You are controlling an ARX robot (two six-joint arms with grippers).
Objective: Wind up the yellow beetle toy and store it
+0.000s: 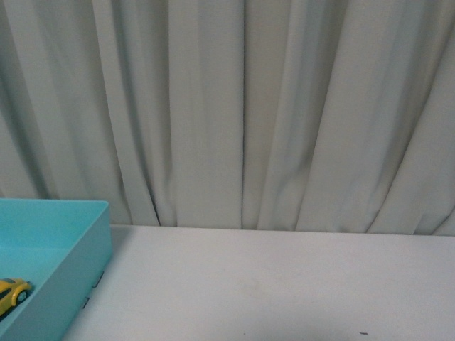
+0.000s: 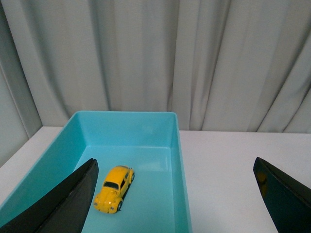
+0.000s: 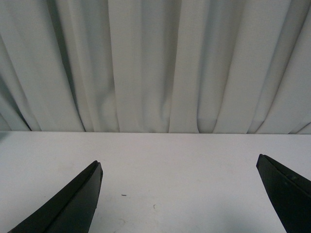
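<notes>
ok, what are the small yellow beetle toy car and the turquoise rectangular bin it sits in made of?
Small yellow beetle toy car: glossy painted shell, with highlights on roof and hood; die-cast metal or hard plastic, can't tell which. Turquoise rectangular bin: looks like moulded plastic, with smooth, uniform colour, thin straight walls, rounded corners and a soft sheen.

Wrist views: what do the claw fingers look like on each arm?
Both alike: the left claw and right claw each show two plain black fingers tapering to rounded tips, smooth, slightly glossy. No cables, markings or pads visible. Neither arm appears in the front view.
</notes>
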